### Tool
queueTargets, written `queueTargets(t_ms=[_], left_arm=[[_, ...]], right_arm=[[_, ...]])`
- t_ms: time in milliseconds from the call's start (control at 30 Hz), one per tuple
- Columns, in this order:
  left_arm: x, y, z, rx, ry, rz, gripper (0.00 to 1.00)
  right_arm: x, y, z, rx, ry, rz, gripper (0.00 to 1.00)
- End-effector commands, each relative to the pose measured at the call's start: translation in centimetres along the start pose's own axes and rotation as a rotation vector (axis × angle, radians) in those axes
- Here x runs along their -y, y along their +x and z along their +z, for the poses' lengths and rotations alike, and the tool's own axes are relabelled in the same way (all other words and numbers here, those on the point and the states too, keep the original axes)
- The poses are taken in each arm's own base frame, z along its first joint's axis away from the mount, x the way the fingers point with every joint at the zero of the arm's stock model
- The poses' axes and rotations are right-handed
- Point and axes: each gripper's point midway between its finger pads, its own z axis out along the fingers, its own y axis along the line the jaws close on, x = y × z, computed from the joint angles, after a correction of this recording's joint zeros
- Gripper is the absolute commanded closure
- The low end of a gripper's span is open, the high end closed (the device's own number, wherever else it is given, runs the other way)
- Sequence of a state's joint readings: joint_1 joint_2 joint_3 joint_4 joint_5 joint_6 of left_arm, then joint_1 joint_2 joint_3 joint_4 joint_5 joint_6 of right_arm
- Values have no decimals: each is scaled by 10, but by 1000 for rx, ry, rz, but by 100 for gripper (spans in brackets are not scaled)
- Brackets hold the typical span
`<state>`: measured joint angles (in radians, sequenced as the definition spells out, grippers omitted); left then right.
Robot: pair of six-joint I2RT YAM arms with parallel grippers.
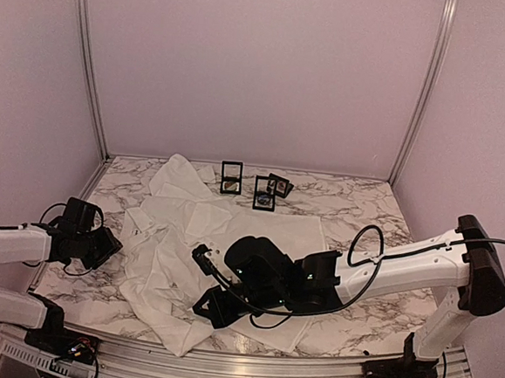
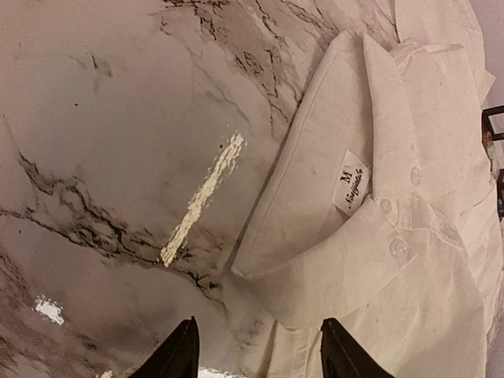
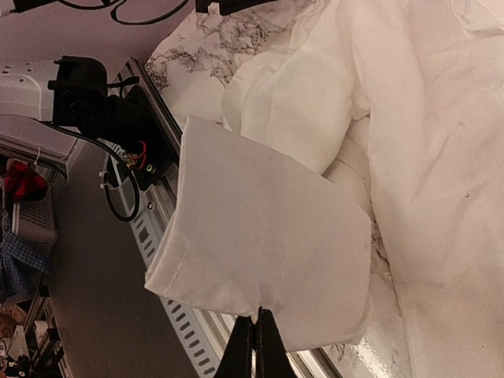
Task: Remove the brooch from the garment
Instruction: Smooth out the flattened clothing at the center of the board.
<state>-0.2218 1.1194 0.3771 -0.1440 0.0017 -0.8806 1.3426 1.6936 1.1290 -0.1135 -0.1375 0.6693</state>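
Note:
The garment point(image 1: 170, 235), a white shirt, lies rumpled over the left and middle of the marble table point(image 1: 365, 207). My left gripper point(image 1: 108, 243) hovers at its left side. In the left wrist view its fingers stand apart point(image 2: 260, 358) just short of the collar point(image 2: 339, 197), which carries a size label; nothing is between them but table and cloth below. My right gripper point(image 1: 210, 308) reaches across to the garment's near edge. It is shut point(image 3: 256, 335) on the rim of a lifted white fold point(image 3: 260, 236). The brooch shows in no view.
Three small black-framed display boxes point(image 1: 231, 177), point(image 1: 263, 192), point(image 1: 280, 185) stand at the back of the table. A slotted metal rail point(image 3: 177, 315) runs along the near table edge under the lifted fold. Black cables loop around the right arm point(image 1: 361, 250).

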Motion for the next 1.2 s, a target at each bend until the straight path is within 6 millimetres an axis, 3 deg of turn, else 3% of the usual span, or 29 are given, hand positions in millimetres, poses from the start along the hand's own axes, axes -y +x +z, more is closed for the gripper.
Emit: queueTargets(t_ms=[0, 333, 467, 633, 700, 800, 933, 1067, 1167], left_arm=[[-5, -12, 11, 27, -89, 113, 46], [1, -3, 34, -12, -256, 339, 48], [-1, 1, 47, -28, -298, 370, 68], [-1, -8, 44, -1, -335, 387, 97], [1, -19, 39, 18, -351, 410, 100], [5, -44, 31, 55, -397, 448, 100], [7, -72, 22, 82, -438, 469, 100], [4, -89, 16, 85, -462, 469, 100], [5, -95, 15, 84, -469, 481, 100]], right_arm=[[-6, -7, -12, 31, 0, -14, 100], [-5, -4, -17, 30, 1, -21, 100], [-1, -1, -23, 27, 25, -29, 100], [8, 3, -38, 19, 84, -59, 100], [8, 8, -45, -1, 102, -97, 100], [-2, 24, -54, -63, 98, -192, 100], [-34, 58, -70, -155, 6, -321, 100], [-67, 98, -85, -240, -109, -405, 100], [-79, 120, -85, -289, -165, -425, 100]])
